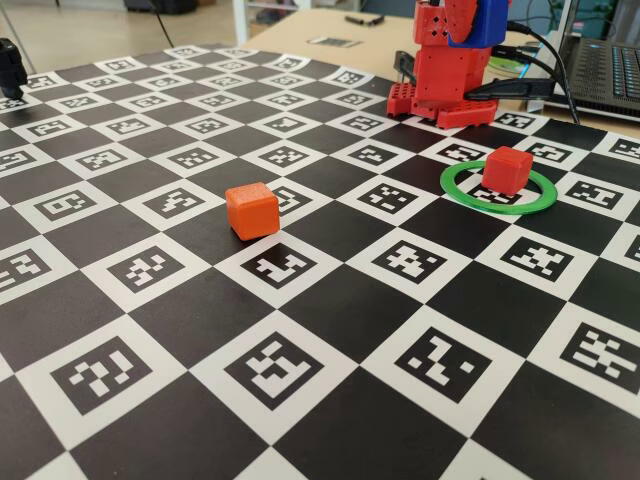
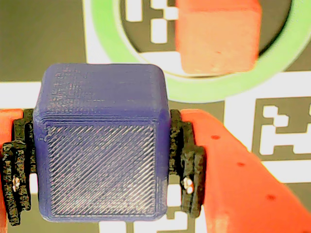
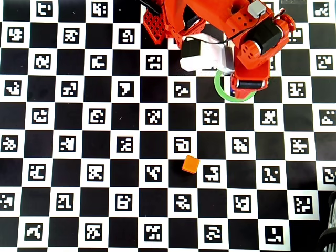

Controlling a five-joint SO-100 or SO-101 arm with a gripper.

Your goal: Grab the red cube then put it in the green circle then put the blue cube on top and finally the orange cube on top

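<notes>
So the gripper (image 2: 102, 160) had the blue cube (image 2: 99, 145) clamped tight between its black-padded jaws, filling the lower left of the wrist view. Above it, upper right of that frame, the red cube (image 2: 217, 36) sat inside the green circle (image 2: 109, 34), a bit blurry. In the fixed view the red cube (image 1: 506, 169) was in the ring (image 1: 462, 190) at right of centre, with the orange cube (image 1: 251, 210) off on its own left of centre on the checkered marker mat (image 1: 330, 320). From overhead the arm (image 3: 247, 47) covered most of the ring (image 3: 219, 84) at upper right; orange cube (image 3: 190, 165) sat lower centre.
</notes>
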